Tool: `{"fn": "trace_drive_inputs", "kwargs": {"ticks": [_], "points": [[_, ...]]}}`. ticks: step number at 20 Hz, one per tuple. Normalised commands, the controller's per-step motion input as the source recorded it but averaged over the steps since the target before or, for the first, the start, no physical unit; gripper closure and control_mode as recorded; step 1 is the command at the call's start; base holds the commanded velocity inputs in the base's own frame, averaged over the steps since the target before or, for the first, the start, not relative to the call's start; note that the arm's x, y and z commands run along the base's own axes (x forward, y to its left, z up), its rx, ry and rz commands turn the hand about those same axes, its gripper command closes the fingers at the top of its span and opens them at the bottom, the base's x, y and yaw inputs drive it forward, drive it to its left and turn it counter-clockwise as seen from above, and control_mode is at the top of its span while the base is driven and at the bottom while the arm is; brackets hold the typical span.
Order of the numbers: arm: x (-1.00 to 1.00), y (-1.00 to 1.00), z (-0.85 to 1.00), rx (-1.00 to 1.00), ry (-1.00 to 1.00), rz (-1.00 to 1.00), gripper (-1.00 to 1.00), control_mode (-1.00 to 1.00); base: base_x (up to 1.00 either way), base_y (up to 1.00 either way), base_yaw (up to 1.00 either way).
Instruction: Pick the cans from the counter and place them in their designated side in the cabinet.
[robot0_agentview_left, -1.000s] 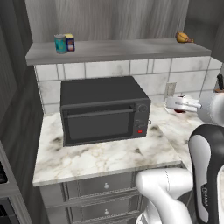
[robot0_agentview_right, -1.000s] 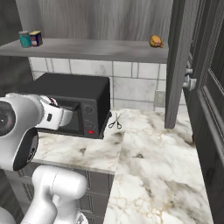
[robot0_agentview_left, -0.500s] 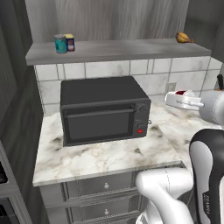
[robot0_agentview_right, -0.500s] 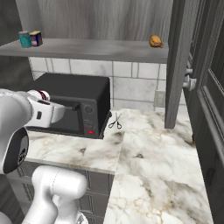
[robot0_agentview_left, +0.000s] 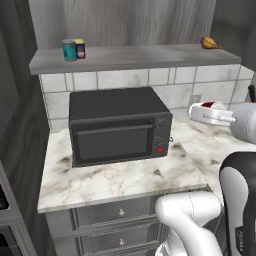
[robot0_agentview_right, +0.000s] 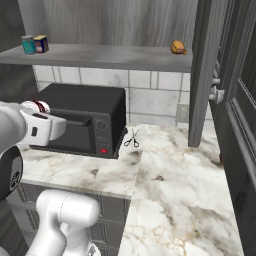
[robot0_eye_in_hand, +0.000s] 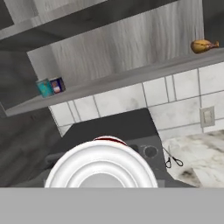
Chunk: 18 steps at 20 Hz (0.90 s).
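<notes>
The gripper (robot0_agentview_left: 206, 107) hangs in front of the black microwave (robot0_agentview_left: 117, 125), pinching the red can (robot0_agentview_left: 212, 105). That can lies sideways in the jaws: a small red cylinder with white bands, showing in the hand view as a wide white ringed end with a red rim (robot0_eye_in_hand: 103, 164) at the claw. From the right base view its red and white end (robot0_agentview_right: 36, 107) pokes out ahead of the microwave's front.

Up on the cabinet (robot0_agentview_left: 135, 57) shelf board, at the far left end, stands the second can (robot0_agentview_left: 79, 48), yellow top over dark blue body, just beside a larger teal can (robot0_agentview_left: 69, 50). At the shelf's right end rests a brown-orange lumpy food item (robot0_agentview_left: 210, 43). Scissors (robot0_agentview_right: 132, 138) lie on the marble by the microwave's right side.
</notes>
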Motion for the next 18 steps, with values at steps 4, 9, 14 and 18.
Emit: {"fn": "trace_drive_inputs", "kwargs": {"ticks": [4, 9, 14, 18], "points": [[-0.19, 0.07, 0.15, 0.00, 0.00, 0.00, 1.00, -1.00, 0.00, 0.00, 0.00], [-0.20, 0.05, 0.17, 0.00, 0.00, 0.00, 1.00, -1.00, 0.00, 0.00, 0.00], [-0.15, 0.03, 0.17, 0.00, 0.01, 0.00, 1.00, -1.00, 0.00, 0.00, 0.00], [-0.16, 0.04, 0.13, 0.00, 0.00, 0.01, 1.00, -1.00, 0.00, 0.00, 0.00]]}}
